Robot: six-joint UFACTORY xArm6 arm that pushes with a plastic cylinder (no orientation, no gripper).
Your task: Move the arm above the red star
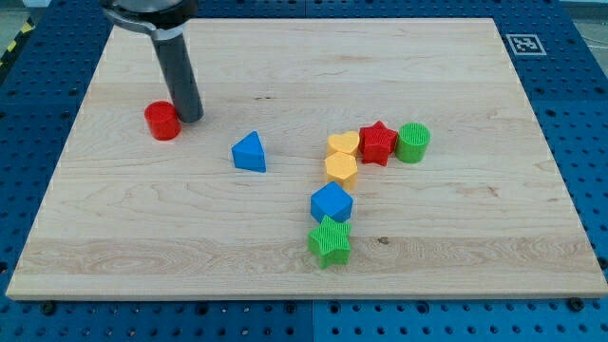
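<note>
Camera view: a pale wooden board point(285, 76) lay on a blue table point(38, 323) patterned with rows of small holes. A black-and-white square marker point(524, 44) sat at the board's far right corner. A strip of yellow-and-black tape point(19, 38) showed at the far left edge of the frame.

The arm ended in a dark rod with no jaws to open or close, and it gripped nothing. My tip point(191, 119) rested on the board at far left, just to the right of the red cylinder point(162, 121), close enough that contact could not be ruled in or out.

The red star point(377, 142) lay right of centre, well apart from my tip. It sat between the yellow heart point(343, 144) on its left and the green cylinder point(413, 142) on its right, apparently touching both.

Nearer than the heart stood a yellow hexagon point(340, 168), then a blue cube point(331, 202), then a green star point(330, 241), running in a close line toward the near edge. A blue triangle point(250, 152) sat alone, between the red cylinder and that cluster.
</note>
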